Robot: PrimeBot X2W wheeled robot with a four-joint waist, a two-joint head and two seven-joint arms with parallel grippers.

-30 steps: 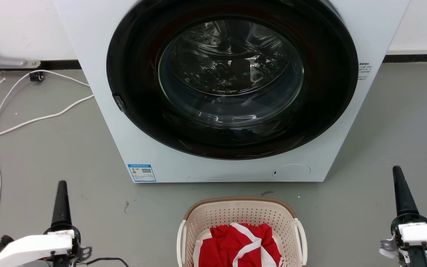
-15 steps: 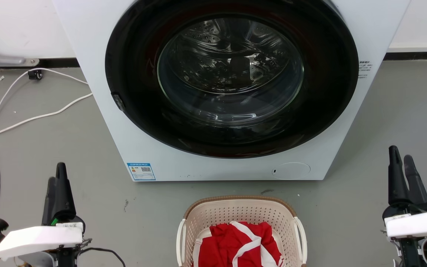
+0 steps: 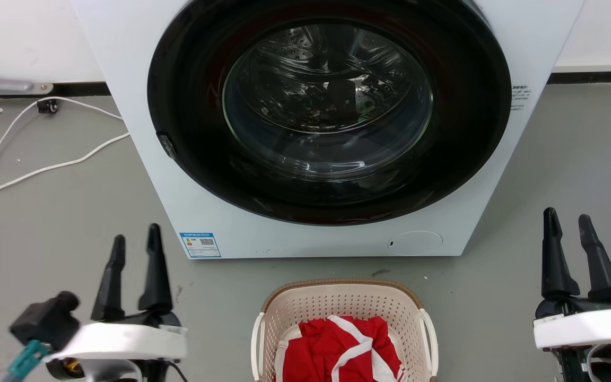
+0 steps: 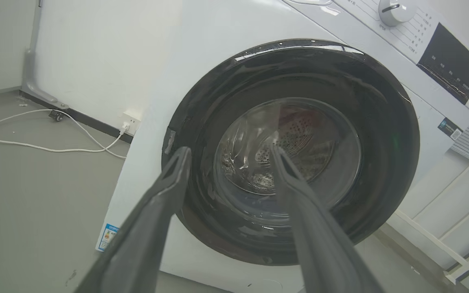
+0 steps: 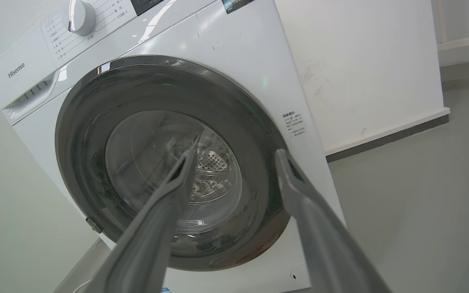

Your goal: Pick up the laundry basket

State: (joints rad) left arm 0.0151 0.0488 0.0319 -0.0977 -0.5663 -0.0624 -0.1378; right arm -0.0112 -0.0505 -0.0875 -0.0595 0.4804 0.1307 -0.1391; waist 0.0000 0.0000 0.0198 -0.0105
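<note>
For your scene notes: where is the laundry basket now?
Head view, bottom centre: the laundry basket stands before the washing machine, between left gripper and right gripper.

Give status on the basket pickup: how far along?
Done: left gripper and right gripper are open, either side of the laundry basket. In hand: nothing; neither touches it. Left: reach the white handles, grip, lift it off the floor.
</note>
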